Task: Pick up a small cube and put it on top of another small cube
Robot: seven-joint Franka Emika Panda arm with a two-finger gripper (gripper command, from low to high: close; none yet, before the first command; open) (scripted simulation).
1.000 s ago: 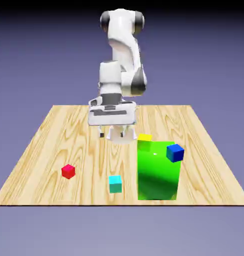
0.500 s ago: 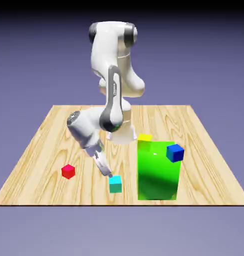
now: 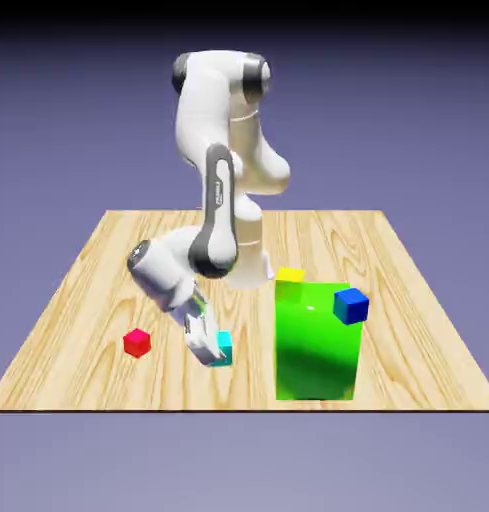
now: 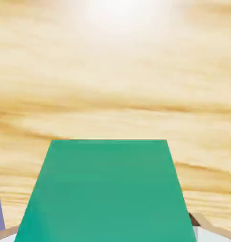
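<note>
Teal cube (image 3: 223, 347) in pincer (image 3: 210, 350), unlabelled

Four small cubes were on the table (image 3: 108, 250): one red cube (image 3: 137, 342) toward its left edge, one cyan cube (image 3: 223, 348) near its front edge, one blue cube (image 3: 352, 305), and what looked like one yellow cube (image 3: 290, 274), mostly hidden. There was one large green block (image 3: 318, 345).

The exterior view looks from above and across the wooden table (image 3: 108, 250) toward its far edge, taking in the whole top, while the hand view sits close over the teal cube (image 3: 223, 347), which both views share.
</note>
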